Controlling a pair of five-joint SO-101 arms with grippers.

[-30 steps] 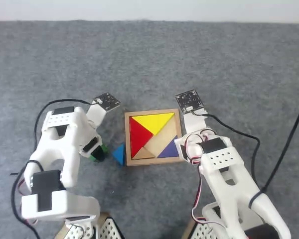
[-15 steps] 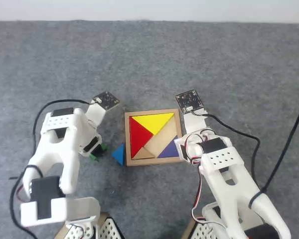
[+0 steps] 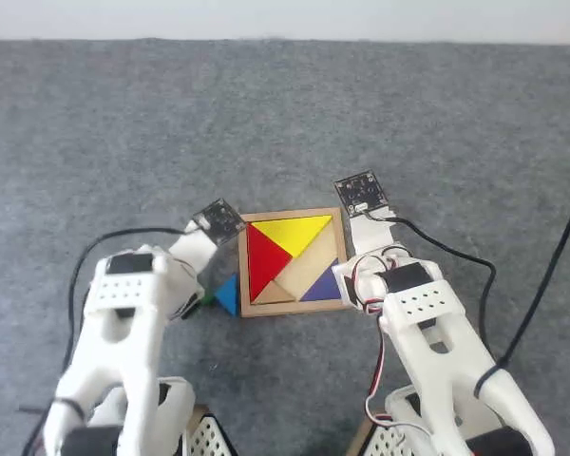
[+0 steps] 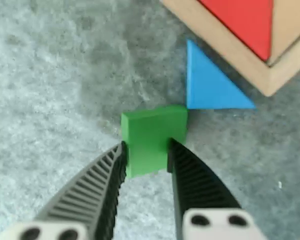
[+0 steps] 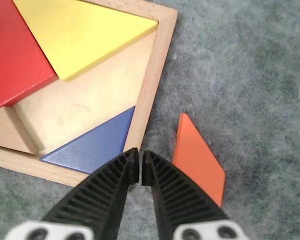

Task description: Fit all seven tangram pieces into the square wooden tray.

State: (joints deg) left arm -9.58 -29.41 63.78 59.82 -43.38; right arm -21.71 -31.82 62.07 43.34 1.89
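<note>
Between the jaws of the left gripper [image 4: 146,146]: green square [image 4: 152,135], clasped on two opposite sides, low over the grey mat [image 4: 50,65].

Just beyond the jaws, past that square: blue triangle [image 4: 210,85], touching the square's far corner and lying outside the wooden tray [image 4: 215,32], close to its rim.

Ahead of the jaws of the right gripper [image 5: 140,152], which are pinched nearly together on nothing: the tray corner holding the dark blue triangle [image 5: 92,145]. Just beside those jaws, on the mat: orange parallelogram [image 5: 197,157].

Seated in the tray, we count the red triangle [image 3: 264,258], yellow triangle [image 3: 290,231] and dark blue triangle. We cannot tell whether the pale area between them is bare floor or unpainted pieces.

Progress, as we judge it: three coloured pieces are placed, and at least green, blue and orange are left.

By view: the high view gives the whole tray layout. The left wrist view adds the grip on the green square, which the arm mostly covers from above. The right wrist view adds the orange parallelogram beside the rim.
</note>
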